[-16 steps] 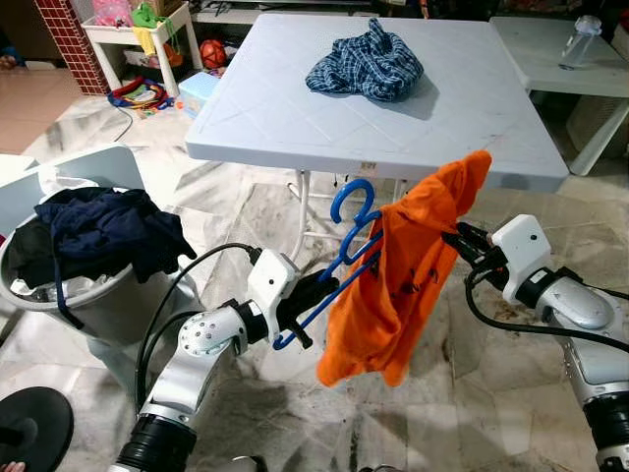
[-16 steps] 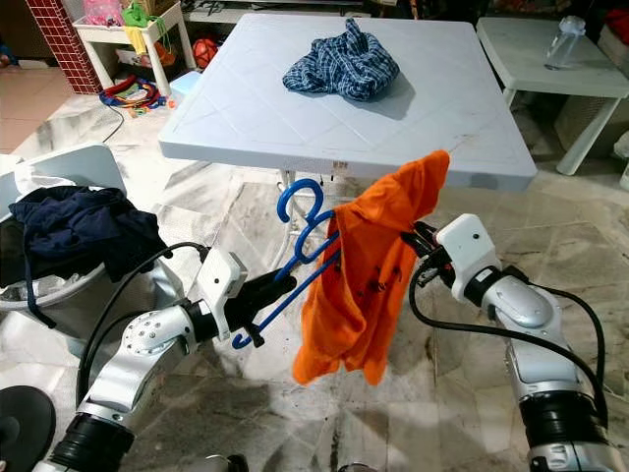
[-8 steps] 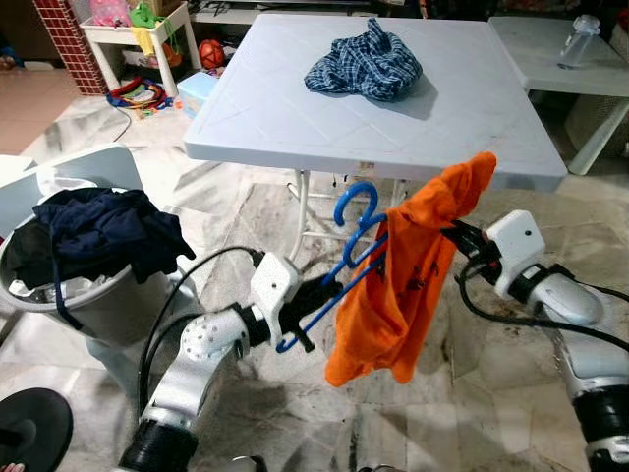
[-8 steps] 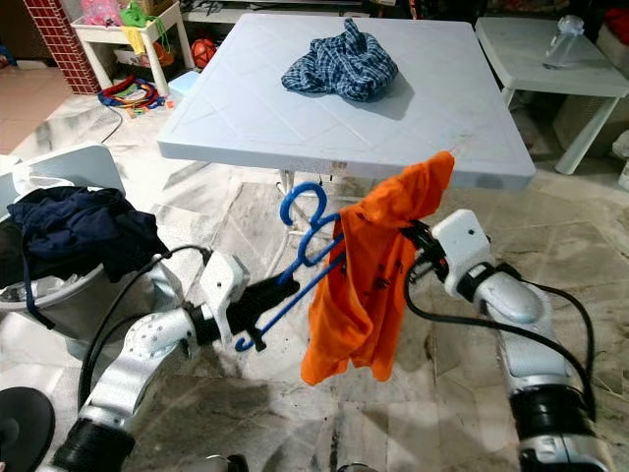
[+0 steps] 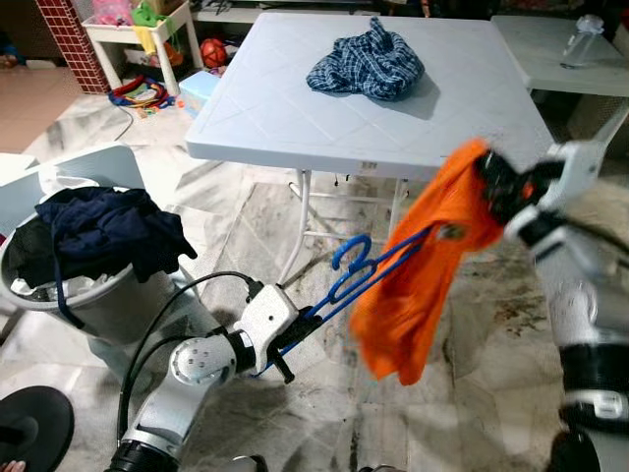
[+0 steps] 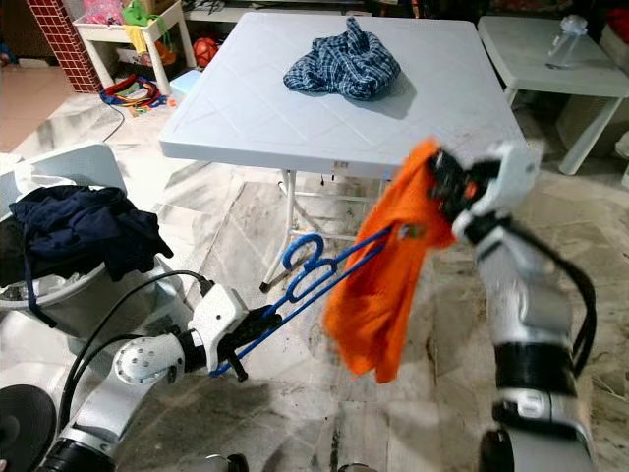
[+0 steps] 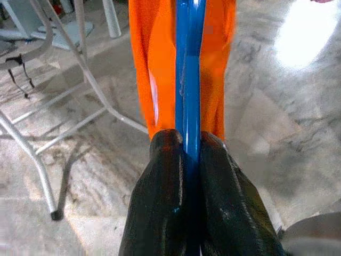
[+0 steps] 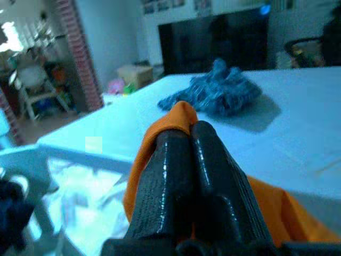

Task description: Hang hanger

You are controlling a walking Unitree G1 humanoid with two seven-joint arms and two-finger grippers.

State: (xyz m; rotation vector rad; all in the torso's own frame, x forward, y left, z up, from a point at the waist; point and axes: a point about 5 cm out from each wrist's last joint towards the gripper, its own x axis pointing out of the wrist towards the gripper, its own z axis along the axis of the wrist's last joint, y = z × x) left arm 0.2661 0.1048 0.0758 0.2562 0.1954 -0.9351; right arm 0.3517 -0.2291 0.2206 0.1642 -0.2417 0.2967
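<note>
Two grippers at work: left gripper point(image 5: 285, 339) pinching blue hanger point(image 5: 366, 277); right gripper point(image 5: 494, 187), at its two o'clock, pinching orange shirt point(image 5: 421, 275). Step in hand, by judgement: dressing the hanger; next move calls for seating the shirt's shoulder over the hanger arm before hanging.

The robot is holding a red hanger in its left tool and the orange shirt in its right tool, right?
Almost. The hanger is blue, not red; the left wrist view shows the blue bar pinched between the left tool's fingers. The rest holds: the right tool is shut on the orange shirt, lifted beside the white table.
</note>
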